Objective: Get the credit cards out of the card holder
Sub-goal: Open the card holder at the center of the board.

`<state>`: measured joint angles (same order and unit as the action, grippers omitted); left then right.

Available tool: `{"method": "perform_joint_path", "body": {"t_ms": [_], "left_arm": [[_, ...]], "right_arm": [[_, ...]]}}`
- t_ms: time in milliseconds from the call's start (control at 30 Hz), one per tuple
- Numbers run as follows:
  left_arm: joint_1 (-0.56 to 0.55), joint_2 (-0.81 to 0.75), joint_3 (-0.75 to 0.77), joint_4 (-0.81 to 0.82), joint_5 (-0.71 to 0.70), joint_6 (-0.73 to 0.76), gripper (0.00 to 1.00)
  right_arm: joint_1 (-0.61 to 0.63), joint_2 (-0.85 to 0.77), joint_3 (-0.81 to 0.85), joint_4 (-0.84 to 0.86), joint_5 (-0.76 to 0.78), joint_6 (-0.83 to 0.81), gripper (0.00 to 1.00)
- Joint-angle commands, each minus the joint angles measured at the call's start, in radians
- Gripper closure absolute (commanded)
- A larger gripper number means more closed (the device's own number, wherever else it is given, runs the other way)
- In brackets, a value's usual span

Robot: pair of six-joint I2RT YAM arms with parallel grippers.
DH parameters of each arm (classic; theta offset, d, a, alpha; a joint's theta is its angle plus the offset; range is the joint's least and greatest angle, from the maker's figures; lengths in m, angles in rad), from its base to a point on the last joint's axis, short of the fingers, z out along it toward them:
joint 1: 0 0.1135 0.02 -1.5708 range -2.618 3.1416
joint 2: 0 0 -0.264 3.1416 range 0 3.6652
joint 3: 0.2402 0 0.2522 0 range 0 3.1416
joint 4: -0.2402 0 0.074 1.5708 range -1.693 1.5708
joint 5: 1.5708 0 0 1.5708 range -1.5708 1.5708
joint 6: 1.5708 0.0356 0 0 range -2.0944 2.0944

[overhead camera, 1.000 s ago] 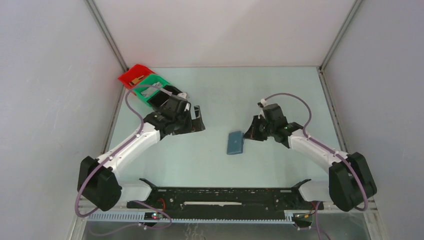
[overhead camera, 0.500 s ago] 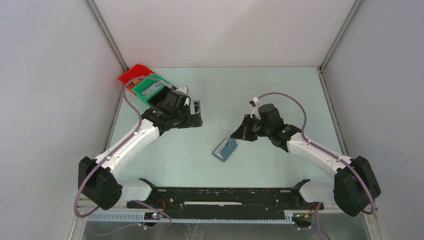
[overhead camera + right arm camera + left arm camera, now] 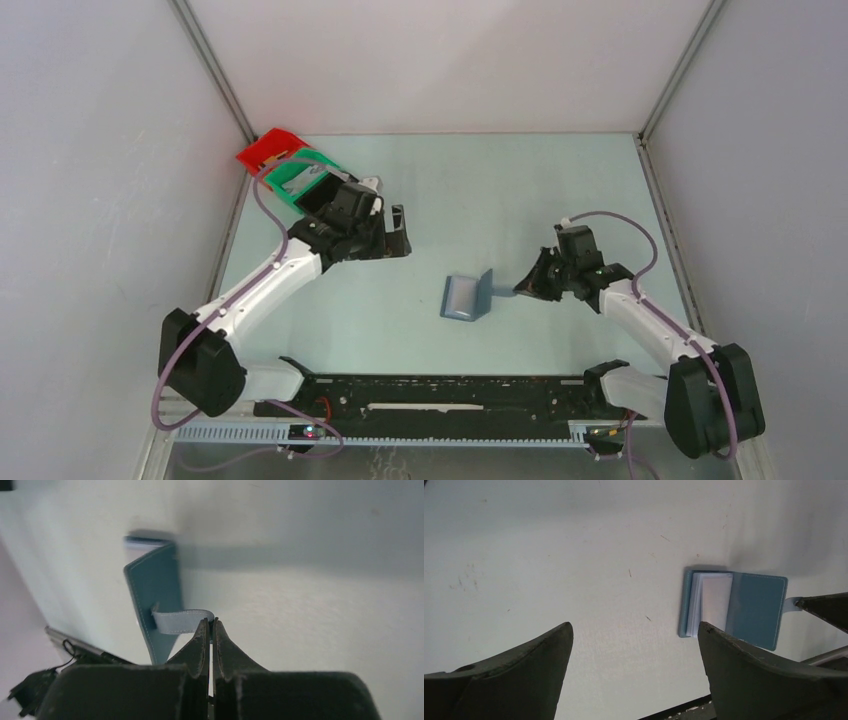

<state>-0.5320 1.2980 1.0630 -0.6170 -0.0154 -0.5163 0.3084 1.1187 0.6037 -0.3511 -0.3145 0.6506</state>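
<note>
The slate-blue card holder point(image 3: 462, 297) lies mid-table, its cover flap point(image 3: 486, 286) lifted open to the right. My right gripper point(image 3: 521, 289) is shut on the holder's pale tab point(image 3: 181, 620), with its fingertips point(image 3: 210, 623) pinched on the tab's end. In the left wrist view the holder point(image 3: 756, 611) shows a stack of pale cards point(image 3: 713, 600) under the raised flap; no other card colours show. My left gripper point(image 3: 398, 232) is open and empty, held above the table to the left of the holder, its fingers point(image 3: 544, 650) spread wide.
A red bin point(image 3: 266, 150) and a green bin point(image 3: 298, 173) sit at the far left corner, behind the left arm. A black rail point(image 3: 450, 385) runs along the near edge. Grey walls close in the table on the left, right and back.
The right gripper has pulled the tab to the right and swung the holder's flap open; the holder has turned and shifted slightly. The left gripper has barely moved.
</note>
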Motion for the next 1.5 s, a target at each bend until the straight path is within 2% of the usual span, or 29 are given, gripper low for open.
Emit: {"method": "perform_joint_path", "body": {"t_ms": [0,233,333,433,567,667,833,1033,1133,1267,1467], "left_arm": [[-0.006,0.019,-0.026,0.034,0.053,-0.021,0.00],[-0.010,0.029,-0.014,0.031,0.067,-0.017,0.00],[-0.010,0.024,-0.013,0.031,0.074,-0.018,0.00],[-0.011,0.023,-0.016,0.031,0.078,-0.020,0.00],[-0.011,0.024,-0.016,0.030,0.089,-0.017,0.00],[-0.011,0.019,-0.015,0.044,0.125,-0.020,0.00],[-0.011,0.025,-0.002,0.056,0.137,-0.041,0.00],[-0.011,0.026,-0.004,0.041,0.093,-0.059,0.00],[-0.011,0.022,-0.005,0.033,0.082,-0.062,0.00],[-0.015,0.028,-0.004,0.039,0.133,-0.040,0.00],[-0.097,0.085,0.043,0.030,0.147,-0.041,0.00]], "right_arm": [[-0.039,0.034,-0.011,-0.128,0.137,0.029,1.00],[-0.069,0.130,-0.012,-0.153,0.203,0.051,1.00],[-0.069,0.128,-0.011,-0.154,0.210,0.049,0.73],[-0.068,0.064,-0.008,-0.149,0.232,0.059,0.56],[-0.046,-0.056,0.035,-0.151,0.285,0.069,0.39],[0.026,-0.094,0.101,-0.145,0.311,0.059,0.28],[0.255,-0.024,0.222,-0.144,0.386,0.065,0.27],[0.399,0.121,0.299,-0.056,0.292,0.057,0.35],[0.410,0.179,0.304,-0.035,0.239,0.062,0.38],[0.398,0.234,0.287,-0.077,0.291,0.063,0.46],[0.258,0.201,0.109,0.007,0.227,0.067,0.51]]}}
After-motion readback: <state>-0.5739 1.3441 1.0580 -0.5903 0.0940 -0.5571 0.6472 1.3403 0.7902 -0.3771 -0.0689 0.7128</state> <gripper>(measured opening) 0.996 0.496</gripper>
